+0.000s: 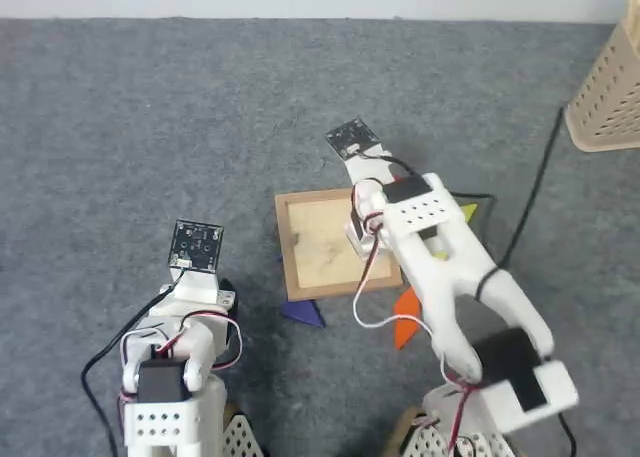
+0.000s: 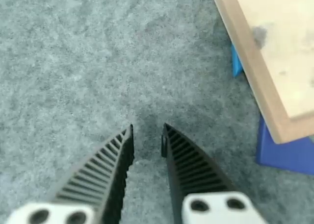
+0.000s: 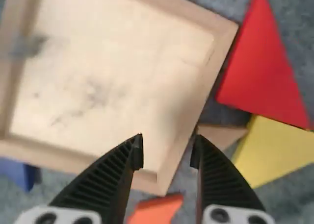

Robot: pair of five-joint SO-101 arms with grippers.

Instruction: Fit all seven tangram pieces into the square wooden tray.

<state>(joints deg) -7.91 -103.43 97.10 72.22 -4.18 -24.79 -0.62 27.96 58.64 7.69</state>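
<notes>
Carpet [image 1: 130, 107], grey, lies under wooden tray [image 1: 315, 242] and slatted basket [image 1: 612, 87].

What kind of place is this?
Probably a tabletop robot test setup: left arm and right arm on grey carpet, a tray with tangram pieces beside it, and a basket.

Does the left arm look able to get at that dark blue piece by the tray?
Probably yes: only bare carpet lies between the left gripper and the dark blue piece, though a corner of the tray seems to cover part of it.
</notes>
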